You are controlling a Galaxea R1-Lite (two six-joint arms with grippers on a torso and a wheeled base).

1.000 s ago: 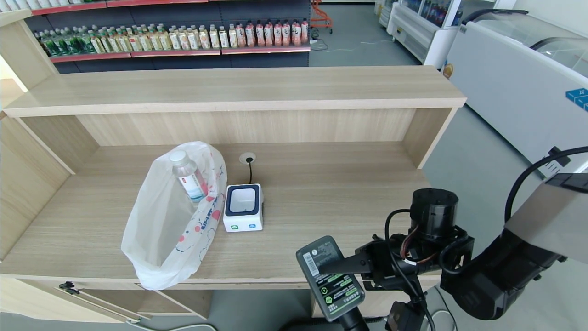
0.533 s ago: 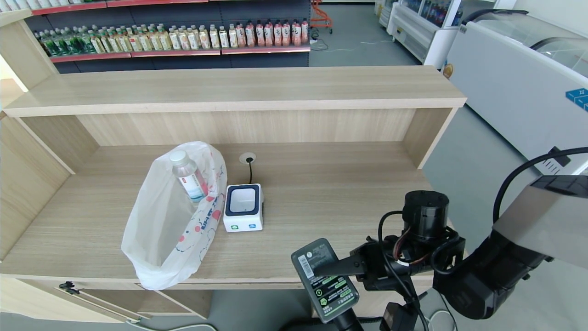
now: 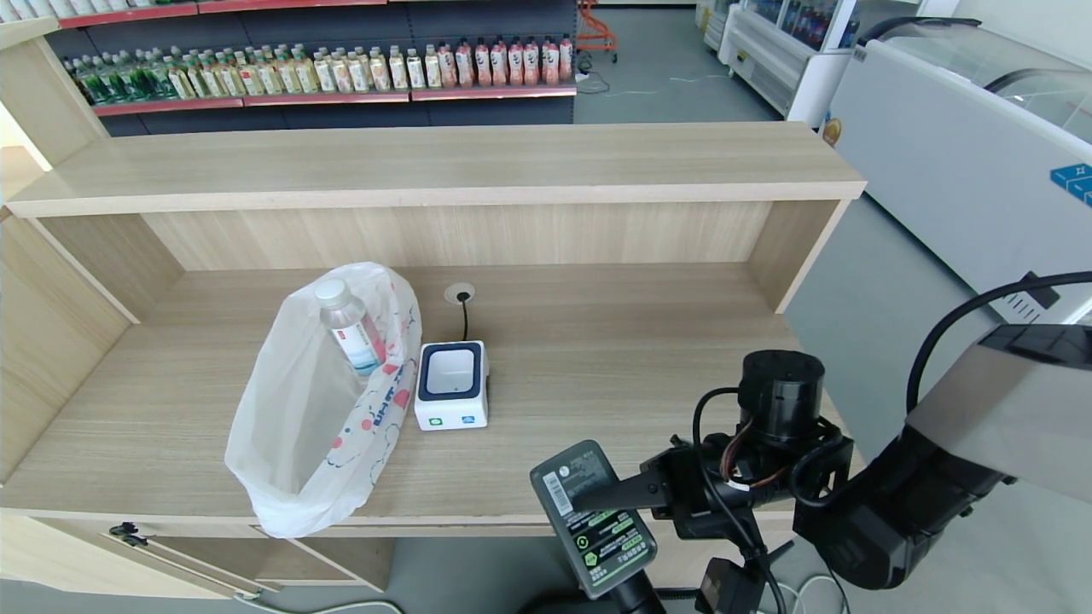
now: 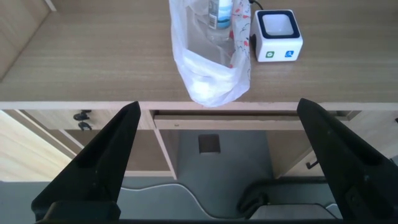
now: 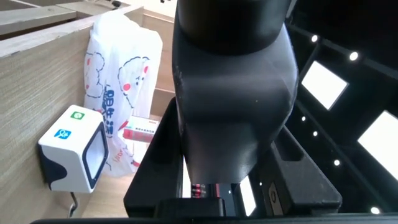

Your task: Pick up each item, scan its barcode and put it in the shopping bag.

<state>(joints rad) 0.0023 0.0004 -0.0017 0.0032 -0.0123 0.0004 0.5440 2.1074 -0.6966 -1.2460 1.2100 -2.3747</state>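
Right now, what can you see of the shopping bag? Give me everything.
The shopping bag is thin white plastic with red and blue print, standing open-mouthed on the wooden counter, its base at the front edge. A clear bottle with a pale cap leans inside. Its side sits against or just beside the white scanner.

The counter (image 3: 640, 341) looks matt wood, shopping bag (image 3: 290, 426) thin plastic, scanner (image 3: 452, 385) glossy plastic, black pack (image 3: 601, 544) smooth.

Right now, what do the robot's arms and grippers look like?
The right arm is glossy black with a grey upper link, a black cylinder at the wrist and loose black cables with red wires. The right gripper and left gripper have flat, tapering black fingers.
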